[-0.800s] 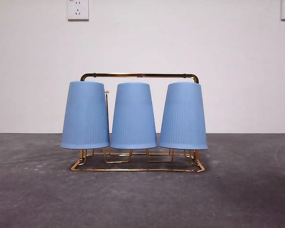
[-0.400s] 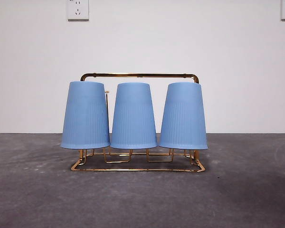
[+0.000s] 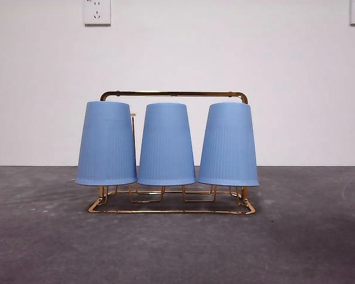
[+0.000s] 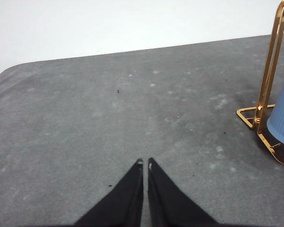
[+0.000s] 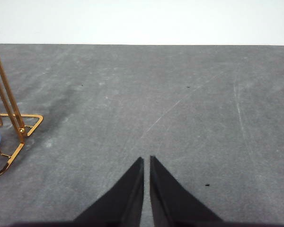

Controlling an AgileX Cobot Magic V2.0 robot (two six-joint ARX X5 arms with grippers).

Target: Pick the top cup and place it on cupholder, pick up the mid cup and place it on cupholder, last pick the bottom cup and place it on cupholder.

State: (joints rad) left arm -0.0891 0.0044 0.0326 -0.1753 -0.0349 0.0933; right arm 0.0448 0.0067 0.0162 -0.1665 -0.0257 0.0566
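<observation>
Altogether three blue cups are counted, each turned upside down on the cupholder (image 3: 173,93): a left cup (image 3: 106,143), a middle cup (image 3: 166,144) and a right cup (image 3: 228,144). They are tapered, matte, and finely ribbed down their sides. One rack of thin gold wire is seen, with a rectangular base and an arched top bar, set on the mottled grey table (image 3: 177,248). Two white sockets (image 3: 97,12) are fixed to the wall. The left gripper (image 4: 145,164) and the right gripper (image 5: 146,161) are both held pinched together over bare table, nothing grasped, each beside one end of the rack.
</observation>
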